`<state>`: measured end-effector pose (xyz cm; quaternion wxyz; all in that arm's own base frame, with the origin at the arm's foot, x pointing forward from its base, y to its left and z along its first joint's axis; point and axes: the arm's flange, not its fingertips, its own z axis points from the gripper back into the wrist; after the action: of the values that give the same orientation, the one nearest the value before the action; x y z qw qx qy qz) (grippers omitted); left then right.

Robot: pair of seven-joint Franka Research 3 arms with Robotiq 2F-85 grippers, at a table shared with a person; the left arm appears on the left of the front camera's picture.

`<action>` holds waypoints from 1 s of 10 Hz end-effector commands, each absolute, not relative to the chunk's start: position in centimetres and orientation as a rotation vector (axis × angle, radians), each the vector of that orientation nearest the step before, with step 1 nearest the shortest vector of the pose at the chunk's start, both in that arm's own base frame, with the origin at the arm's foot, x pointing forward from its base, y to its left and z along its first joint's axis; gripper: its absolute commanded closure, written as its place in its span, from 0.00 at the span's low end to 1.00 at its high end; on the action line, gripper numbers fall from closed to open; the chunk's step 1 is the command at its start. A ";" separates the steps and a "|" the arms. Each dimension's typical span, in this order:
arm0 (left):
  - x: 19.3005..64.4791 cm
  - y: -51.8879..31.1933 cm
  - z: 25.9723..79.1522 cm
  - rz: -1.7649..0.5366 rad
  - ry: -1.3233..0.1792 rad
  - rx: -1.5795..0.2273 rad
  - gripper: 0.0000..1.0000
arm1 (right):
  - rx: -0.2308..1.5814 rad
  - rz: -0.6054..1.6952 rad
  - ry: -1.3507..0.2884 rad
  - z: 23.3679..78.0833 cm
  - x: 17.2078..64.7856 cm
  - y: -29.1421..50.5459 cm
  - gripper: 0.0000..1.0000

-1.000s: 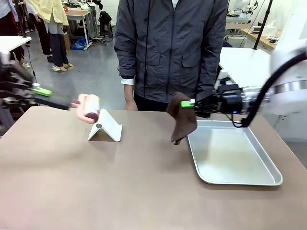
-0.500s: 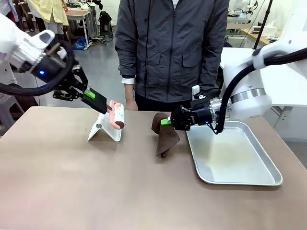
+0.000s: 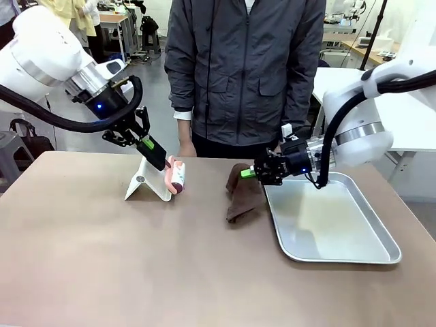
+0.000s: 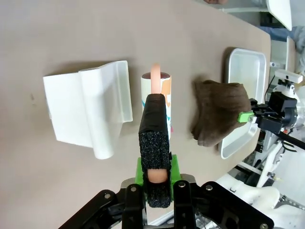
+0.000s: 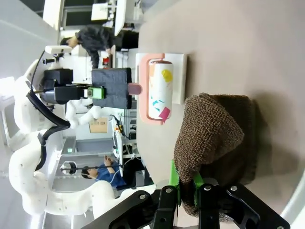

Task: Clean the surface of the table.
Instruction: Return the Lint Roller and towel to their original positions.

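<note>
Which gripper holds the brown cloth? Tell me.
The right gripper: its jaws pinch the brown cloth beside the steel tray. The left gripper grips the lint roller by its padded handle.

We see a lint roller (image 3: 176,176) with a pink frame and a white drum printed in bright patches; its handle (image 4: 155,143) carries a black foam sleeve. Just beside it stands a white folded stand (image 3: 150,182), shaped like a small tent, with a dark round spot on its near face. To the right we see a brown towel (image 3: 243,193), bunched and draped in folds. Next to that lies a shiny metal tray (image 3: 340,246), rectangular with rounded corners. Behind these a person in a dark grey zipped jacket (image 3: 245,68) stands. Farther back we make out white-topped benches (image 3: 340,85) and a grey floor (image 3: 136,109).
</note>
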<state>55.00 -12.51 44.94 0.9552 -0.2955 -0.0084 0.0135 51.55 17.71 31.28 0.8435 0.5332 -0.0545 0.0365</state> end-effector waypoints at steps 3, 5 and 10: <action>54.3 -12.4 45.2 0.029 -0.025 -0.596 0.78 | 1.130 0.097 -0.116 31.4 51.2 18.8 0.91; 54.3 -12.4 45.2 0.029 -0.025 -0.596 0.78 | 1.130 0.097 -0.116 31.4 51.2 18.8 0.91; 54.8 -12.2 45.3 0.012 -0.078 -0.541 0.78 | 0.936 0.189 0.005 31.2 51.7 22.0 0.91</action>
<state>55.33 -12.36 45.19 0.9583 -0.2847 -0.0244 0.0099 50.51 21.63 31.30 0.8767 0.4687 -0.0052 0.1080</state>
